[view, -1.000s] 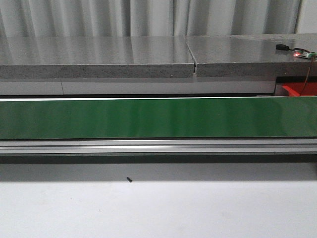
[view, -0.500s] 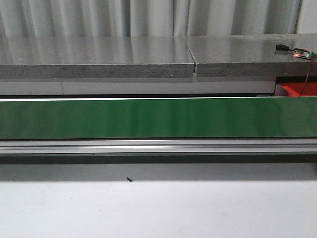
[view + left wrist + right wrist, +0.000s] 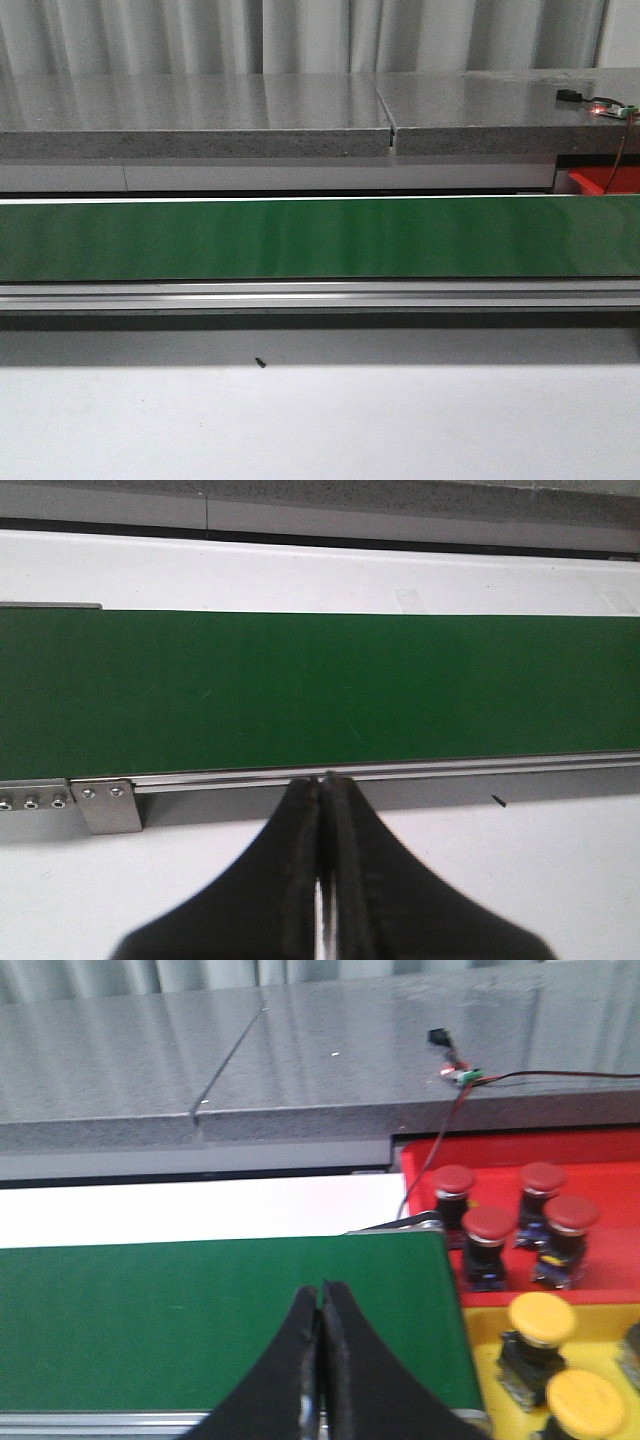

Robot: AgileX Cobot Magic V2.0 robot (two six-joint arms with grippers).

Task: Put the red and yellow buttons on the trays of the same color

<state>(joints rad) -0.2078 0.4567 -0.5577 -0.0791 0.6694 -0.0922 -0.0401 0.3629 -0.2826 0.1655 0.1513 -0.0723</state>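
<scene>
1. Green flat conveyor belt (image 3: 300, 238) is bare in all three views; no button on it to pick.
2. Left gripper (image 3: 322, 785), black fingers pressed together, empty, hangs over the near aluminium rail of the belt.
3. Right gripper (image 3: 320, 1295) also has its jaws closed on nothing, over the belt near its end.
4. Red plastic tray (image 3: 600, 1175) just past the belt end holds four red mushroom-head buttons (image 3: 489, 1224); yellow plastic tray (image 3: 490, 1335) just beside it holds at least two yellow mushroom-head buttons (image 3: 541, 1317).
5. Step in hand reads as waiting for the next button: open the jaws before one arrives, check cap colour, grip the body under the cap and set it down clear of the buttons already there.
6. Both trays are cut off at the right wrist frame edge, so the full count is unknown; front view shows only a red corner; small circuit board with wire (image 3: 462, 1075) on the grey stone counter is blurry.
</scene>
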